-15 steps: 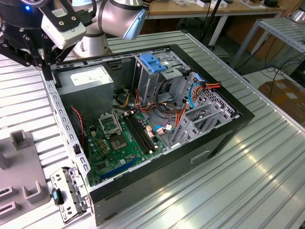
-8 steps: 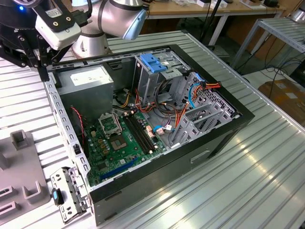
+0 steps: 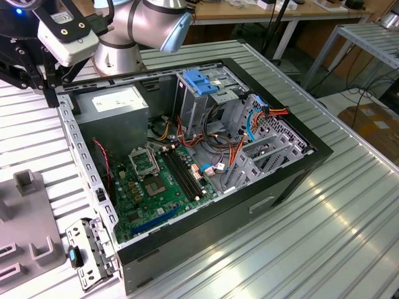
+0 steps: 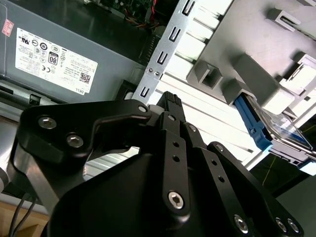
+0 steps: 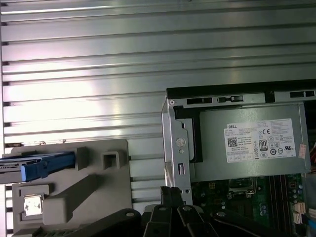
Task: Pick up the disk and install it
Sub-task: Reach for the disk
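While the arm (image 3: 143,25) reaches in from the exterior view's upper left, its tool (image 4: 170,101) hangs pointing down over the strip of ribbed table (image 3: 324,224) between the open computer case (image 3: 293,180) and the grey fixture block (image 5: 74,192). Both wrist views show the tool's fingers pressed together with nothing pinched. The tips are just beside the case's slotted side wall (image 4: 165,44), near the corner where the power supply (image 5: 247,143) sits.

The disk (image 4: 266,123) sits in a slot at the end of the fixture block away from the case. Its blue rail faces outward and its metal face catches the light. It is well apart from the tool and untouched. Between tool and disk lie the fixture block's raised lugs and square pockets. Past the fixture block, in the first wrist view, the ribbed table runs bare and open. On the tool's other side the upright side wall closes off the room.
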